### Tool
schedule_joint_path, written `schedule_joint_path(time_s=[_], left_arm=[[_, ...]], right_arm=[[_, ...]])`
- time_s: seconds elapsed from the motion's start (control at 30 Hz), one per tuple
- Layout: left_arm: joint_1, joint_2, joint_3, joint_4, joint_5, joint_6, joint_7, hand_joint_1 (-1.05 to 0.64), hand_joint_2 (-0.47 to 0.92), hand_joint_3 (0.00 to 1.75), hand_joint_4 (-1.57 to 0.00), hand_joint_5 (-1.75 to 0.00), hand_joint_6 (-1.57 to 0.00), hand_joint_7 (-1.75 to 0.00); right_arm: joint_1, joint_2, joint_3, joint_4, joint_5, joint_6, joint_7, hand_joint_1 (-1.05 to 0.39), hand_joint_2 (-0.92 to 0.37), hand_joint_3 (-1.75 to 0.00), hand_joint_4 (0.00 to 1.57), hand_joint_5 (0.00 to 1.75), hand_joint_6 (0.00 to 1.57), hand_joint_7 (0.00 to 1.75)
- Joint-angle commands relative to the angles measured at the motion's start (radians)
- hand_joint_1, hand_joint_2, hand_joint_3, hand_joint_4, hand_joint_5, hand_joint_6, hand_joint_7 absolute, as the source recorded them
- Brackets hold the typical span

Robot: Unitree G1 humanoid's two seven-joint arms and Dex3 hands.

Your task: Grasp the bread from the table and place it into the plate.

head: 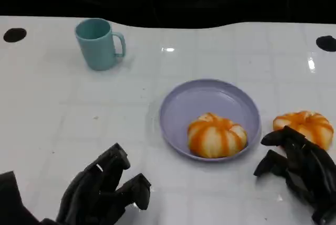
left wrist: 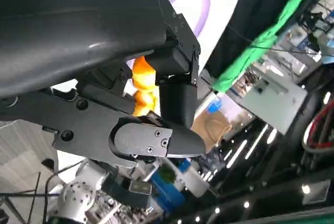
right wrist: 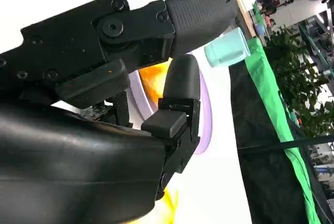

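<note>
One orange-and-white striped bread (head: 216, 135) lies in the front part of the lilac plate (head: 205, 102). A second striped bread (head: 305, 126) lies on the white table just right of the plate. My right hand (head: 296, 170) is at the lower right with its fingers apart, and its upper fingertips (head: 281, 137) are at the near left side of that second bread; it holds nothing. At the lower left, well short of the plate, my left hand (head: 102, 188) hangs with loosely bent fingers and nothing in them. The right wrist view shows the plate (right wrist: 204, 114) and bread (right wrist: 155, 80) behind the fingers.
A teal mug (head: 100, 43) stands at the back left of the table, and it also appears in the right wrist view as the mug (right wrist: 227, 49). Two black round marks (head: 14, 34) sit near the table's far corners. Bare white tabletop lies between my left hand and the plate.
</note>
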Motion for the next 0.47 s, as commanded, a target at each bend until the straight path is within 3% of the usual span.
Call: schedule_joint_path(time_s=[0.03, 0.47], left_arm=[[-0.029, 0.002, 0.023, 0.038, 0.014, -0.053, -0.033, -0.58, 0.92, 0.16, -0.91, -1.75, -0.67, -1.75], [-0.048, 0.009, 0.033, 0.054, 0.024, -0.037, -0.028, -0.58, 0.92, 0.13, -0.91, -1.75, -0.69, -1.73]], right_arm=[[0.014, -0.017, -0.006, -0.001, 0.001, 0.018, -0.005, -0.53, -0.92, -0.26, 0.67, 1.54, 0.62, 1.21], [0.000, -0.024, -0.004, 0.036, -0.013, -0.025, 0.013, -0.53, -0.92, -0.29, 0.65, 1.54, 0.61, 1.22]])
